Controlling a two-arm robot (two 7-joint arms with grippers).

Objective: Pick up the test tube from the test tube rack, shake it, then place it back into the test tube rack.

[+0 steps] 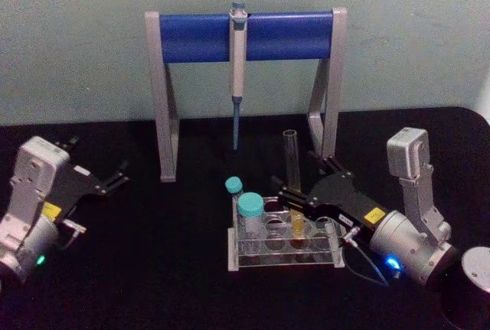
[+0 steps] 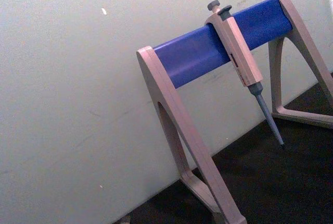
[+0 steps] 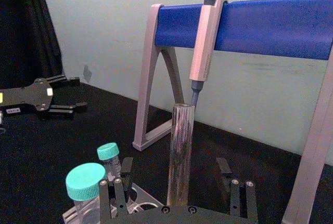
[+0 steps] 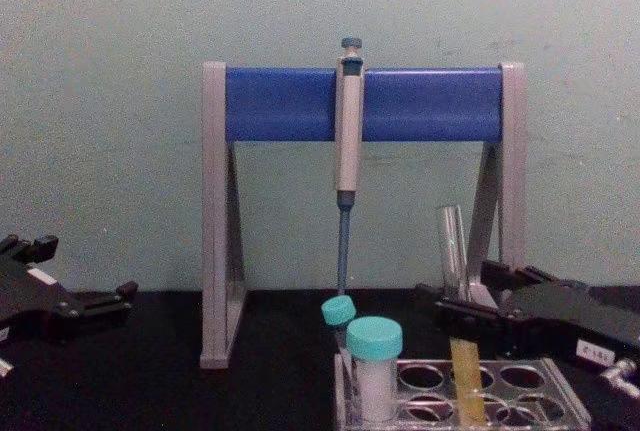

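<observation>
We are at the pick-up: our right gripper (image 1: 300, 192), fingers spread, straddles the test tube (image 1: 292, 177) standing in the test tube rack (image 1: 282, 240) at its 2 o'clock corner, so next we pinch and lift straight up, while our left gripper (image 1: 115, 176) idles, also spread, at 9 o'clock.

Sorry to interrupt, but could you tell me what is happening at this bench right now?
The right end effector is open, its fingers either side of the tall clear glass test tube holding yellow-orange liquid, which stands in the low clear plastic test tube rack on the black table. The tube is not yet lifted. The left end effector rests off to the left. A grey-blue pipette hangs on the grey-and-blue stand behind.
</observation>
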